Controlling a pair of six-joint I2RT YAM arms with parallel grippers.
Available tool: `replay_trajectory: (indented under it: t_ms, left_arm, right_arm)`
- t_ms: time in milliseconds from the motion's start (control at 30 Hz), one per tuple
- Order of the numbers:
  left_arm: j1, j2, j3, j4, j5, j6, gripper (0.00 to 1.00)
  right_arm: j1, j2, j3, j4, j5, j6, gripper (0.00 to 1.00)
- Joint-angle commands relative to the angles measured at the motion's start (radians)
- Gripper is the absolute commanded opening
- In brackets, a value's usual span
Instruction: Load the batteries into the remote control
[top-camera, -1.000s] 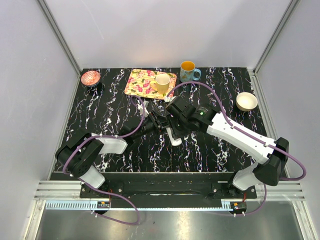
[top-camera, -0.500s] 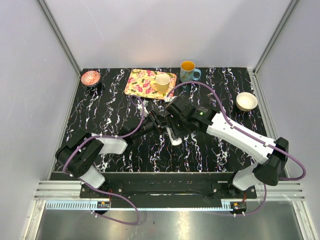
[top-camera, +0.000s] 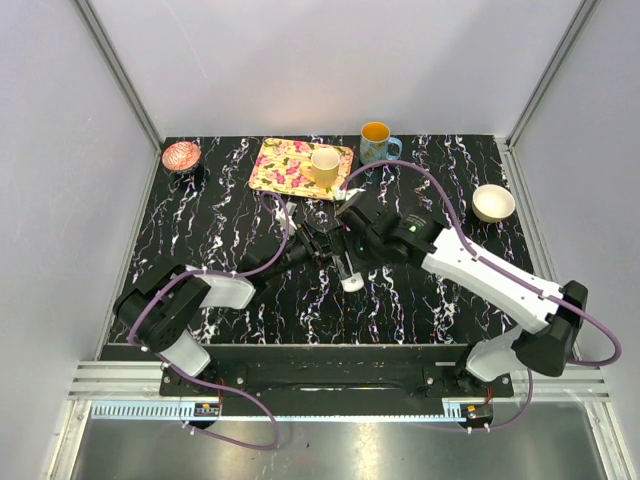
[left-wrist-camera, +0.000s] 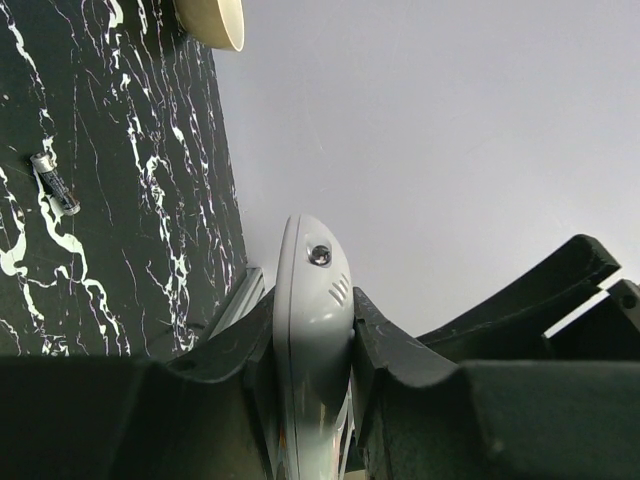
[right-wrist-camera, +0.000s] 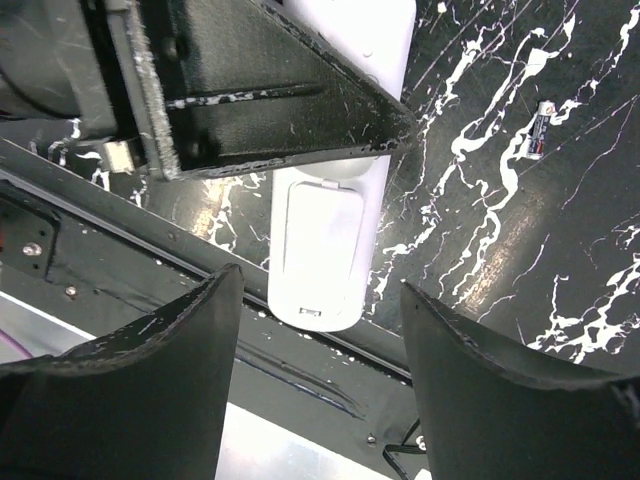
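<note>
The white remote control (top-camera: 350, 277) hangs above the table's middle, held at its upper part by my left gripper (top-camera: 326, 248). In the left wrist view the jaws are shut on the remote control (left-wrist-camera: 312, 320), pressing both its sides. In the right wrist view the remote control (right-wrist-camera: 328, 240) shows a white lid panel with a small latch slot. My right gripper (right-wrist-camera: 320, 400) is open, its fingers (right-wrist-camera: 150, 380) standing either side of the remote's lower end without touching it. One dark battery (right-wrist-camera: 535, 130) lies on the table; it also shows in the left wrist view (left-wrist-camera: 55, 182). No red-orange battery shows.
A floral tray (top-camera: 285, 165) with a yellow cup (top-camera: 324, 165) stands at the back. A blue mug (top-camera: 377, 143) is to the right of it, a white bowl (top-camera: 493, 202) at the right, a pink bowl (top-camera: 181, 155) at the back left.
My right arm has shifted a little, bringing its open gripper to the right. The left gripper keeps its hold on the remote, which hangs at about the same tilt as before.
</note>
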Motion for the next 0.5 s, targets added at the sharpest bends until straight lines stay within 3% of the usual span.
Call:
replay_trajectory:
  t_ms: [0,267,467]
  left_arm:
    - [-0.002,0.004,-0.006,0.129,0.009,-0.018,0.0]
    - [-0.002,0.036,-0.032,0.229,0.024,-0.052,0.0]
    - [-0.001,0.045,-0.029,0.249,0.04,-0.059,0.0]
  right_arm:
    - [-0.014,-0.102,-0.012,0.083,0.008,0.057,0.73]
    - [-0.248,-0.349,-0.374,0.416,-0.303,0.23,0.78]
    - [-0.273,-0.368,-0.479,0.588,-0.442,0.281,0.82]
